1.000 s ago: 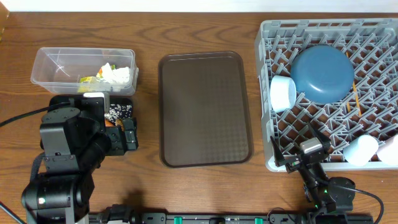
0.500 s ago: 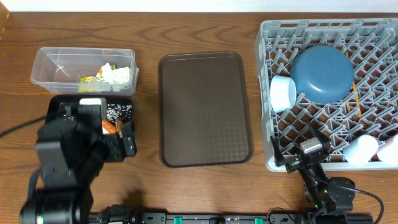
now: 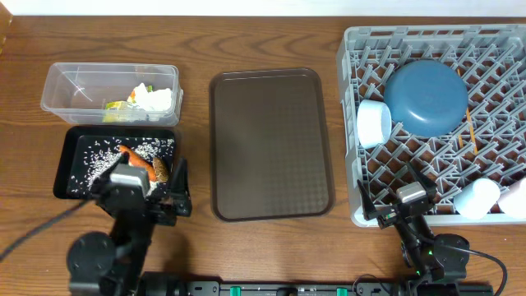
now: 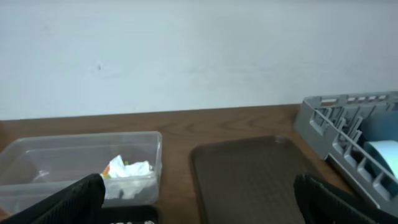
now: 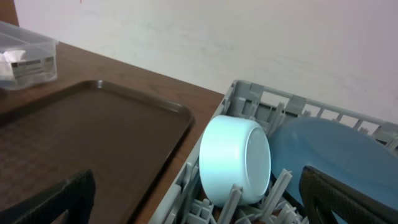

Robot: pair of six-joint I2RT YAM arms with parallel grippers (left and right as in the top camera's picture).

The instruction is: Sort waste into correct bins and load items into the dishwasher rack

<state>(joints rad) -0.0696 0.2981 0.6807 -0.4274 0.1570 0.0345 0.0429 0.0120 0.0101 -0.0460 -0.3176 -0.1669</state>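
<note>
1. Waste first: the carrot (image 3: 136, 160), the brown lump (image 3: 160, 170) and the loose rice (image 3: 99, 156) all lie in the black tray (image 3: 66, 177). The crumpled wrapper (image 3: 144, 99) sits in the clear tub (image 3: 74, 82) right behind it.
2. Left gripper (image 4: 199, 205) has its jaws spread wide with nothing in them. It's still moving, high above the tray's near right corner, so the carrot and lump are just beyond it.
3. Right gripper (image 5: 202, 205) is spread wide and empty too, low at the near left corner of the rack (image 3: 362, 41).
4. From its wrist view the white bowl (image 5: 235, 158) lies on its side straight ahead between the fingers, with the blue bowl (image 3: 426, 97) beside it.
5. Chopsticks (image 3: 471, 131), light blue cup (image 3: 477, 197) and pink cup (image 3: 516, 197) are in the rack.
6. Brown serving tray (image 3: 271, 144) sits between the bins and the rack.
</note>
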